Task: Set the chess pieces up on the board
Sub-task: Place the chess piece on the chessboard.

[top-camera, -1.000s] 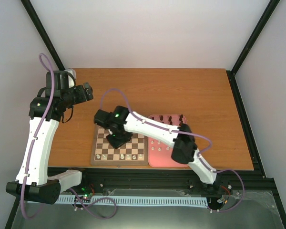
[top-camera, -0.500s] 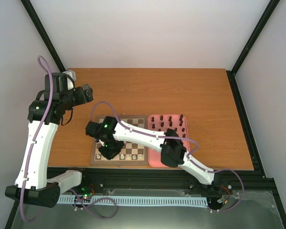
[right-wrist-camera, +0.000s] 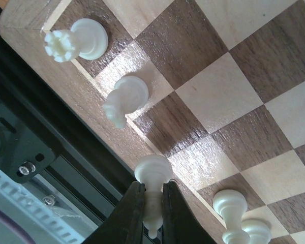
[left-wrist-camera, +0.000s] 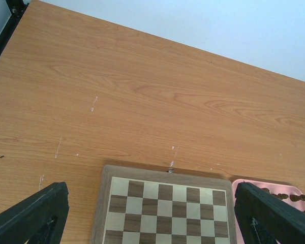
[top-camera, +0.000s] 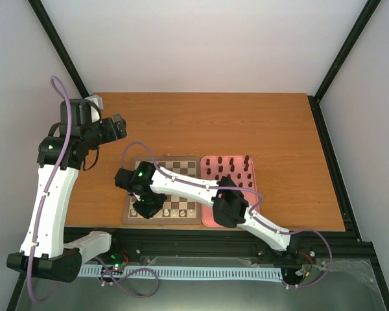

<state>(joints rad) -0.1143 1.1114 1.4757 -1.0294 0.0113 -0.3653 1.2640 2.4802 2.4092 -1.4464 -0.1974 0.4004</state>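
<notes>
From above, the right arm reaches across the board (top-camera: pixel 165 159) and its right gripper (top-camera: pixel 146 207) is low over the near left corner. The view from above does not show how its jaws stand. Some white chess pieces (top-camera: pixel 176 211) stand in the near row of the board. The dark chess pieces (top-camera: pixel 230 170) stand in rows on the pink tray (top-camera: pixel 253 176), which lies just beside the right edge of the board. The left gripper (top-camera: pixel 114 126) is held high above the left part of the table (top-camera: pixel 279 129), well apart from the board.

In the left wrist view, the two fingers (left-wrist-camera: pixel 35 216) stand wide apart with nothing between them. Under them lie the bare table and the far squares of the board.

In the right wrist view, the right gripper is closed on one white piece (right-wrist-camera: pixel 152 169), pressing its upper part from both sides. This piece is at the third square of the edge row. I cannot tell if its base touches the wood. A rook (right-wrist-camera: pixel 75 40) stands on the corner square, a knight (right-wrist-camera: pixel 125 98) on the next one, and further white pieces stand beyond the held one.
</notes>
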